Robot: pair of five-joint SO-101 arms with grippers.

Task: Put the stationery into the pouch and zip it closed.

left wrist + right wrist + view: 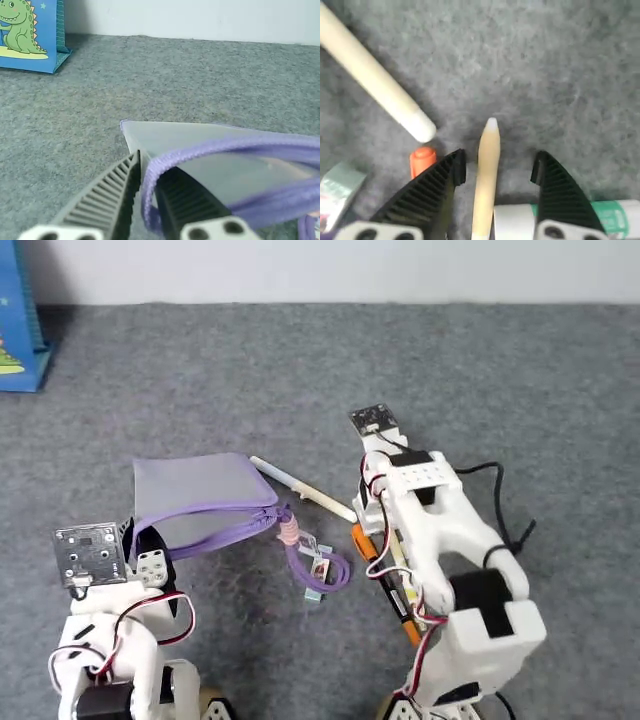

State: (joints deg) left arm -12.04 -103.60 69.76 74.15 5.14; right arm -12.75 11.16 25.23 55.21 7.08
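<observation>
A lilac pouch (pixel 195 492) is held up over the grey carpet, its purple zip edge (pixel 210 150) gaping slightly. My left gripper (pixel 142 182) is shut on that edge at the pouch's near left corner (pixel 138 538). My right gripper (pixel 497 167) is open and low over the carpet, with a beige pencil (pixel 486 165) lying between its fingers but not squeezed. A cream pen (pixel 300 488) lies just right of the pouch and also shows beside the right gripper (pixel 370 75). An orange pen (pixel 385 585) lies partly hidden under the right arm (pixel 430 530), its tip (pixel 422 159) by one finger.
A purple wrist strap with small tags (pixel 318 568) trails from the pouch's right end. A white and green marker (pixel 560 215) lies by the right gripper's other finger. A blue dinosaur bag (pixel 30 35) stands at the far left by the wall.
</observation>
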